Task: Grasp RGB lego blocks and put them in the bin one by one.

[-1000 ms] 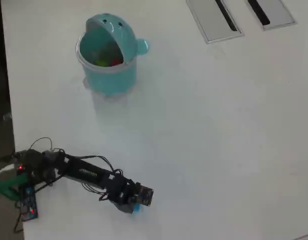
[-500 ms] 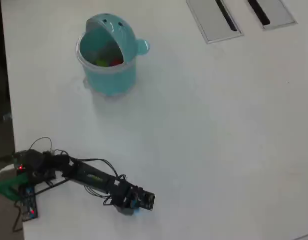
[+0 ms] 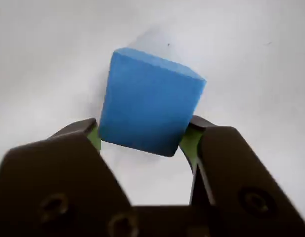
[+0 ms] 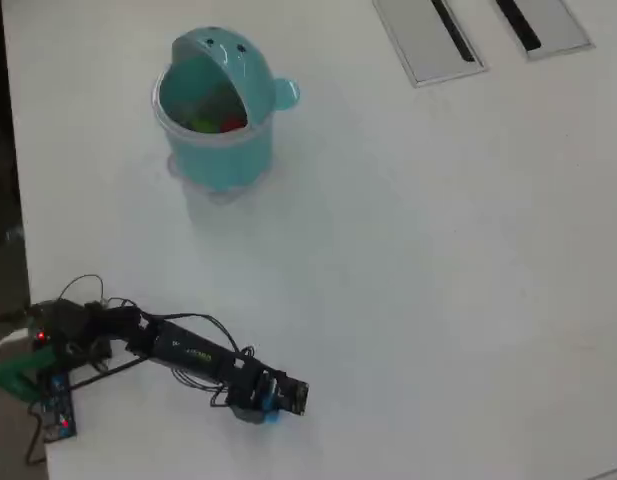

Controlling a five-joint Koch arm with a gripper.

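White bench (image 4: 438,280) fills both views, bare but for a few items. The hand (image 3: 142,140) is seen closing onto the blue block (image 3: 150,106), its green-padded jaws at two opposite flat sides near the block's lower edge. In the overhead view the hand (image 4: 271,398) sits low near the bench's front, well apart from the bin (image 4: 216,105), where red and green pieces are glimpsed inside. The block is judged light, rigid and smooth, so a shallow pinch could slip; a deeper hold on the flat faces would be safer. Open bench lies between hand and bin, with grey panels (image 4: 428,40) far off.
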